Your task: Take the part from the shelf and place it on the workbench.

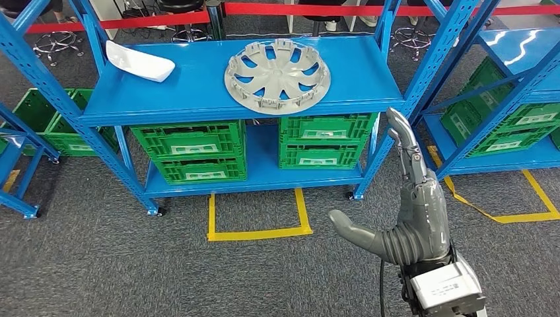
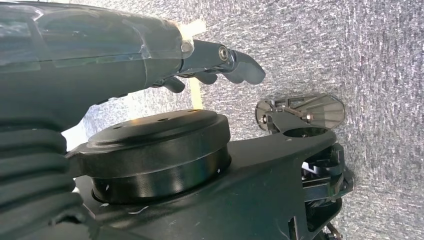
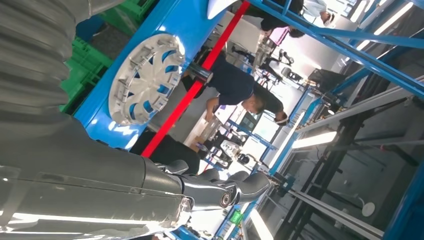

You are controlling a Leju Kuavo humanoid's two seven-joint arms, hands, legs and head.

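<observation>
Right hand (image 1: 413, 218) raised, fingers straight, thumb out, empty; short of hubcap (image 1: 277, 75) on shelf (image 1: 198, 92).

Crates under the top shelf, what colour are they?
Green crates, clearest in the head view.

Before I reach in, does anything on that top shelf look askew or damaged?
Nothing stands out. The grey wheel cover lies flat on the blue shelf, ribbed side up, apart from the white part at the shelf's left end. The right hand holds nothing.

no legible txt, wrist cover (image 1: 444, 288) marking too blurry to read
</observation>
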